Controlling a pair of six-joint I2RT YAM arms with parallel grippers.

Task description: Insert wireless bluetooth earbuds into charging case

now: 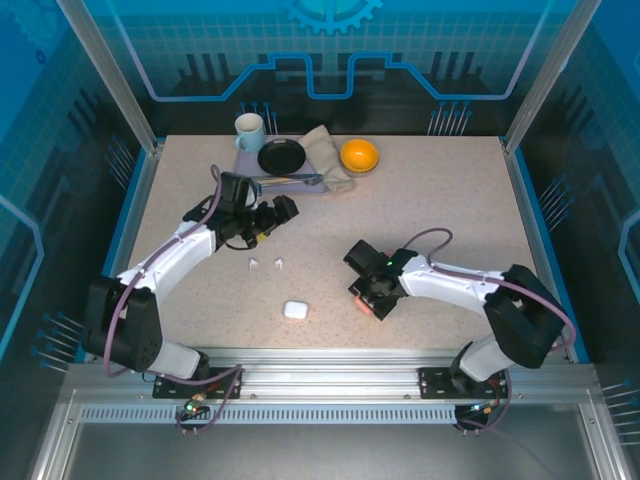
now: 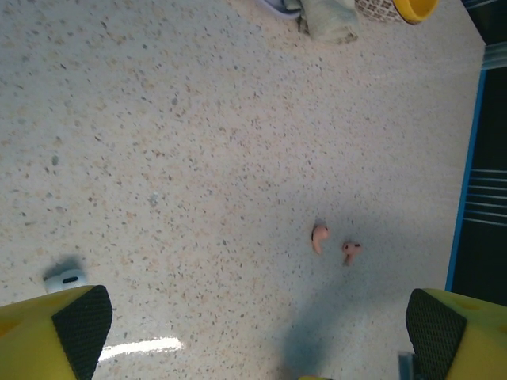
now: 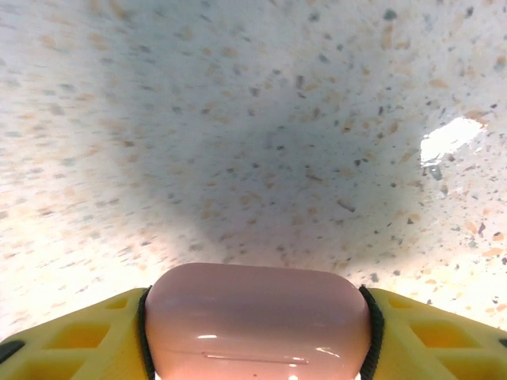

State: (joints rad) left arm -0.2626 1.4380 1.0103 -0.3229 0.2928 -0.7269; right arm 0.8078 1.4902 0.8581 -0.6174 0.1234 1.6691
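Note:
Two pink earbuds (image 2: 319, 237) (image 2: 351, 251) lie side by side on the speckled table, ahead of my left gripper (image 2: 260, 324), which is wide open and empty above them. From above, two tiny pale earbuds (image 1: 254, 264) (image 1: 278, 263) lie just below that left gripper (image 1: 275, 215). A small white piece (image 2: 65, 279) sits by the left fingertip. My right gripper (image 3: 257, 317) is shut on a glossy pink charging case (image 3: 257, 309), lid closed, both pads against its sides. In the top view the right gripper (image 1: 368, 293) holds the pink case (image 1: 366, 304) low over the table. A white charging case (image 1: 294, 310) lies closed near the front.
At the back stand a pale blue mug (image 1: 249, 130), a black dish (image 1: 281, 157), a folded cloth (image 1: 325, 152) and a yellow bowl (image 1: 359, 155), with tongs (image 1: 290, 181) in front. A blue rim (image 2: 467, 158) marks the table's edge.

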